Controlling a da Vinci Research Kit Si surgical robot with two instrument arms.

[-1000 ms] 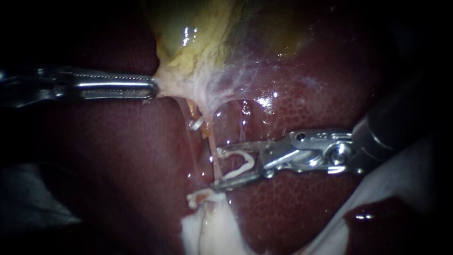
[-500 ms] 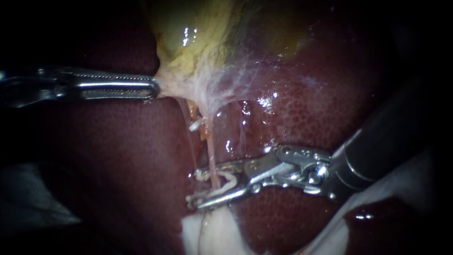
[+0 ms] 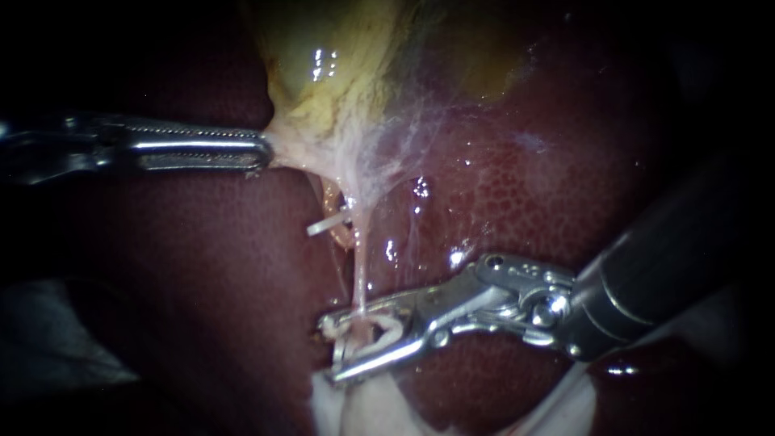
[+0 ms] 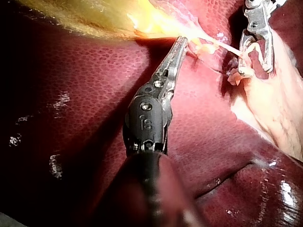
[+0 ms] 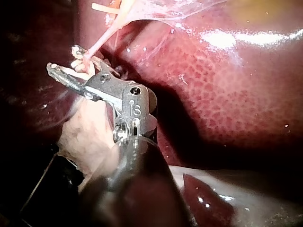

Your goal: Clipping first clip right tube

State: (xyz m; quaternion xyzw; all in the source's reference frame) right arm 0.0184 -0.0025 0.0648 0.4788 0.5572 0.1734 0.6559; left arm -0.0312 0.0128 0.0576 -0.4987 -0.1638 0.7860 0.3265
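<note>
Here's the right instrument [image 3: 331, 349], its hand narrowly parted and carrying a white clip [image 3: 379, 327] astride the right tube [image 3: 360, 274], low against the liver [image 3: 525, 194]. The left instrument [image 3: 265, 152] has its hand clamped on the gallbladder [image 3: 323, 81], tube taut. Best to square up with the tube fully inside, then squeeze.

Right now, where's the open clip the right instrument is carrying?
Endoscope view, lower centre: the open clip sits in the right instrument's end effector, astride the thin pale tube, below the other clip.
</note>
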